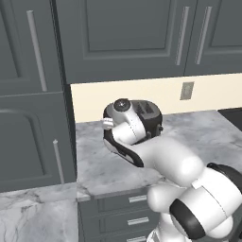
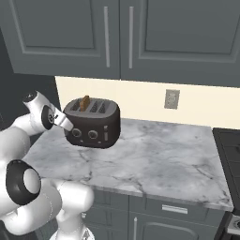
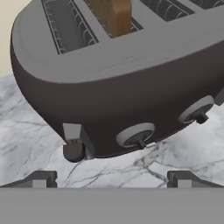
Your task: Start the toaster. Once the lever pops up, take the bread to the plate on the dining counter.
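The dark toaster stands at the back left of the marble worktop, knobs facing out. The bread stands upright in one of its left slots, its golden-brown top poking out. In the hand view the lever is a small dark tab low at the left of the toaster's front. My gripper is open, just in front of that face and slightly below it, touching nothing. My hand is at the toaster's left end and covers only a small part of the toaster. The plate and dining counter are out of view.
Grey upper cabinets hang low above the toaster. A wall outlet sits on the cream backsplash. A tall grey cabinet closes the worktop's left end. A dark cooktop borders the right. Grey drawers lie below.
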